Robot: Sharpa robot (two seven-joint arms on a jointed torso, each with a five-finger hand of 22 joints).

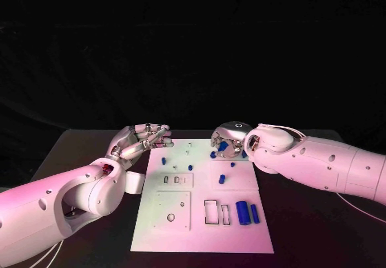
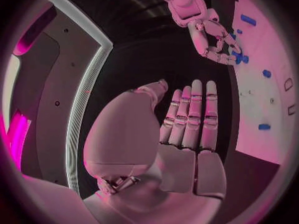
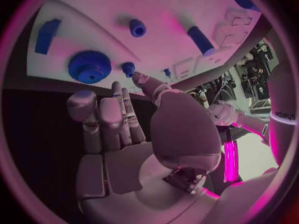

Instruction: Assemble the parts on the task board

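Currently we read the left hand (image 1: 141,139) as holding nothing: its fingers (image 2: 194,115) lie straight and slightly apart, palm bare, per the left wrist view. It sits just off the far left corner of the task board (image 1: 201,234).

R hand (image 1: 229,139) hovers over the board's far right area, fingers (image 3: 118,119) partly curled, nothing between them per the right wrist view. Just beyond its fingertips we see a large blue gear (image 3: 89,66) and a small blue gear (image 3: 128,67) beside it, both on the board.

Farther out from the R hand, twd the robot: small blue pegs (image 1: 222,179) mid-board, then two blue cylinders (image 1: 247,213) lying side by side near the board's right edge, next to rectangular slots (image 1: 211,212).
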